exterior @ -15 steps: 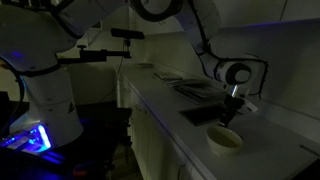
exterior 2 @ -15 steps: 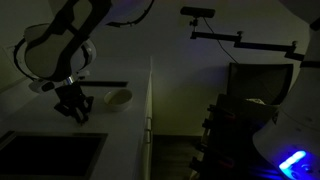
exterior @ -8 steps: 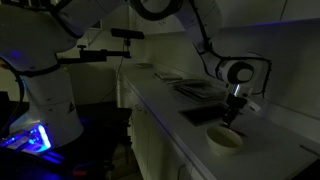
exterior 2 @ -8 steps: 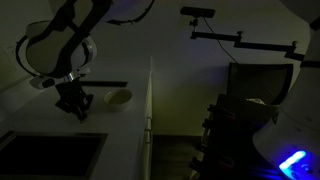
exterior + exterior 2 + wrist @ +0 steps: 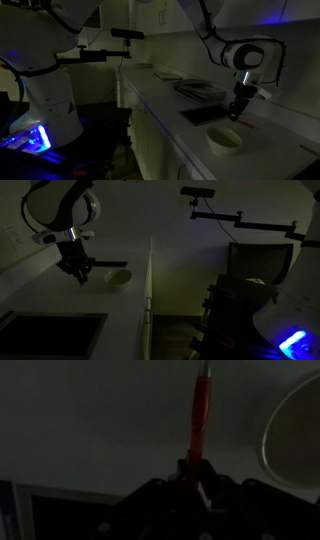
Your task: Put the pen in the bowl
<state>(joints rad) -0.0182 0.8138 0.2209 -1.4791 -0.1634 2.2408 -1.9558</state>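
Observation:
The room is dark. My gripper (image 5: 240, 110) hangs above the white counter, just behind the pale bowl (image 5: 224, 140), and it also shows in an exterior view (image 5: 80, 277) to the left of the bowl (image 5: 119, 278). In the wrist view the jaws (image 5: 196, 468) are shut on a red pen (image 5: 200, 410), which sticks out away from the camera. The bowl's rim (image 5: 292, 432) shows at the right edge there, beside the pen and apart from it.
A dark rectangular recess (image 5: 203, 115) lies in the counter next to the bowl and also shows in an exterior view (image 5: 50, 335). Flat dark items (image 5: 198, 90) lie further back. The counter's front edge (image 5: 150, 290) drops off beside the bowl.
My gripper has risen from the counter with the red pen in it and has shifted a little toward the bowl. The bowl has not moved.

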